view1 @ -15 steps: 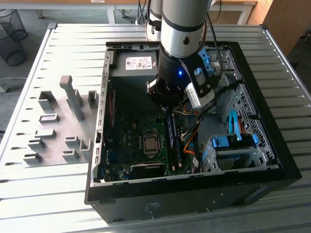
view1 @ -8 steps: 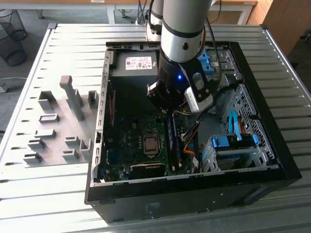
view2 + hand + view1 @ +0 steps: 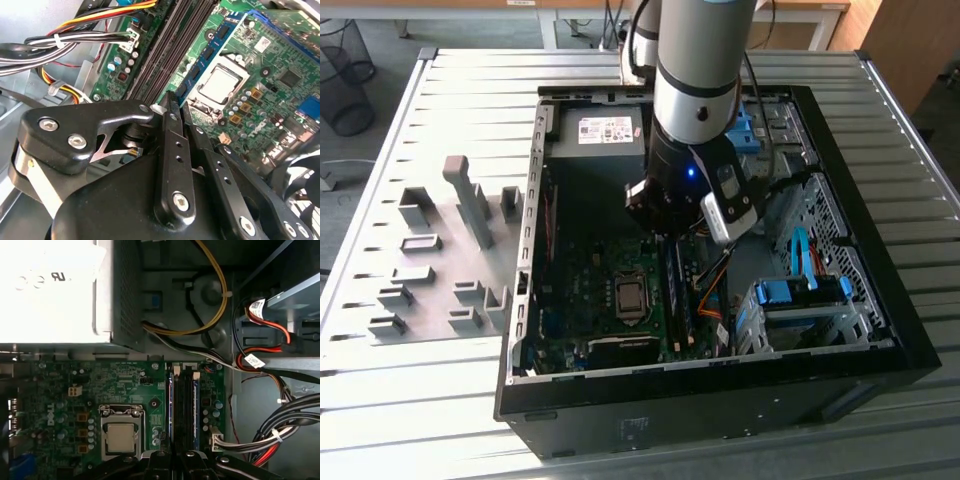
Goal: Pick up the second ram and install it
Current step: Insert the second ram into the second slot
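One step is in hand, by my reading: seating, not picking. You have the gripper (image 3: 665, 232) down inside the open computer case (image 3: 880, 345), over the memory slots (image 3: 162, 52) beside the processor socket (image 3: 220, 82). In both wrist views its fingers are drawn close together, and the second ram (image 3: 207, 55) runs in between them as a thin blue-green strip. I judge them clamped on its near end, though the contact itself is hidden.

The strip stands on edge in line with the slot nearest the socket. In the first wrist view it shows as a narrow blue line (image 3: 171, 405) leading away from the gripper (image 3: 173, 456). In the exterior view it sits just below the fingers (image 3: 672, 290). Whether it is fully home in the slot, or only resting in the mouth of it, you cannot tell from these pictures.

This step asks you to keep the board square to its slot and push straight down along it — a tilt would jam an end.

As for writing, the power supply (image 3: 605, 130) carries a white printed sticker. Two cables bear small white tags (image 3: 256, 307), and the motherboard (image 3: 60, 390) has white lettering — none of it is spelt out here.
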Motion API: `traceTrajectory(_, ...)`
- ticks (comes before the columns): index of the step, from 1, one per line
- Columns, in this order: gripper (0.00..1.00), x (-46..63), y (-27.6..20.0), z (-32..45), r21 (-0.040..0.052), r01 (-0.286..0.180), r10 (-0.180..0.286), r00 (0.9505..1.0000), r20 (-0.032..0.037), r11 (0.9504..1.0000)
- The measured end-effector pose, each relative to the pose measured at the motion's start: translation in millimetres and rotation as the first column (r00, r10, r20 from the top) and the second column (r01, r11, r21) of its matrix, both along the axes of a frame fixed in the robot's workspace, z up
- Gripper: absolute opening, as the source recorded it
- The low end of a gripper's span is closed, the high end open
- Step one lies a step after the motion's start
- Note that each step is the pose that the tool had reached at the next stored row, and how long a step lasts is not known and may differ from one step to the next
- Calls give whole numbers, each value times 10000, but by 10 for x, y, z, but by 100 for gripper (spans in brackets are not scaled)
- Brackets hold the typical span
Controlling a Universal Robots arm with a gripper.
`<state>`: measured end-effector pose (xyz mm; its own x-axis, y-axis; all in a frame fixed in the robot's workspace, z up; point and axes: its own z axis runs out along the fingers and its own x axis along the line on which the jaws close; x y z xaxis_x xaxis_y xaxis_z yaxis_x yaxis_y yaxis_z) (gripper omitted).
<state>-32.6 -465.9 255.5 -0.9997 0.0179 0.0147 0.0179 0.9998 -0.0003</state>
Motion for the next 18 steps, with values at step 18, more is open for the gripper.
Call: traceTrajectory(18,14,11,-43,-164,5,4,-4,10000,-3,10000)
